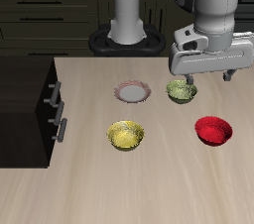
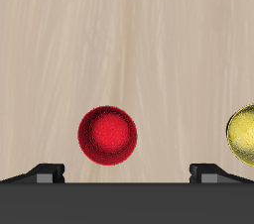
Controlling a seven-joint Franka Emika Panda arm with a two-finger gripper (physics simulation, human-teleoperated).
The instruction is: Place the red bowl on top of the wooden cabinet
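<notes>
The red bowl [image 1: 213, 130] sits upright on the light wooden table, near the table's edge on the side away from the cabinet. In the wrist view the red bowl [image 2: 108, 136] lies below me, just ahead of the fingertips. My gripper [image 1: 206, 75] [image 2: 128, 171] hangs well above the table, a little farther back than the bowl. It is open wide and holds nothing. The wooden cabinet [image 1: 25, 109] is a nearly black box with silver bar handles at the opposite side of the table; its flat top is bare.
A yellow bowl [image 1: 126, 135] [image 2: 244, 134] stands between the red bowl and the cabinet. Farther back are an olive-green bowl [image 1: 182, 91] and a white plate [image 1: 132, 91] with a pinkish rim. Dark kitchen cupboards line the background.
</notes>
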